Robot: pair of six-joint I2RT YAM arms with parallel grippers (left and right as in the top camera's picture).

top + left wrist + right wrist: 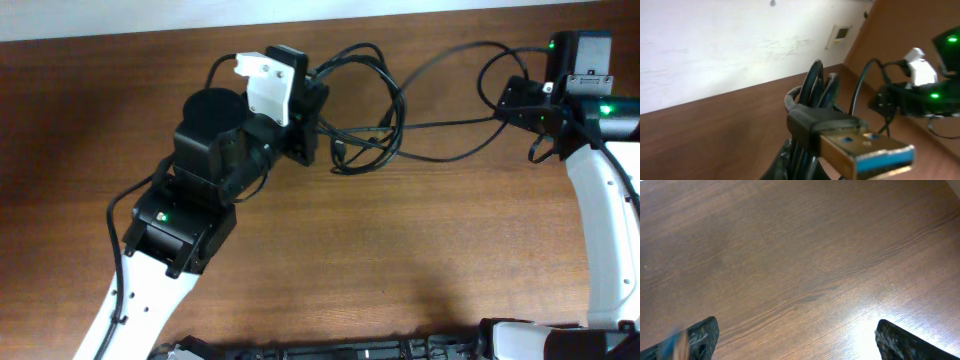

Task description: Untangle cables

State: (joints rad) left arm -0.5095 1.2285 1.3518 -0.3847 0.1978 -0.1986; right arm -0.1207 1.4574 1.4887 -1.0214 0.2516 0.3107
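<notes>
I see the table (800, 255) as brown wood, smooth, with a soft shine at lower right. The cables (815, 87) look black glossy plastic; their plug (860, 150) has a bare metal shell, blue inside.

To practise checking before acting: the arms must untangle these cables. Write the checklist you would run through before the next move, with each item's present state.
1. Left jaws shut on the cables: ok.
2. Right jaws open wide: ok.
3. Nothing between the right jaws, only bare table below: ok.
4. Cables separated: not ok, the loops overlap in one bundle behind the USB plug.
5. Which strand ends in that plug: cannot tell.
</notes>
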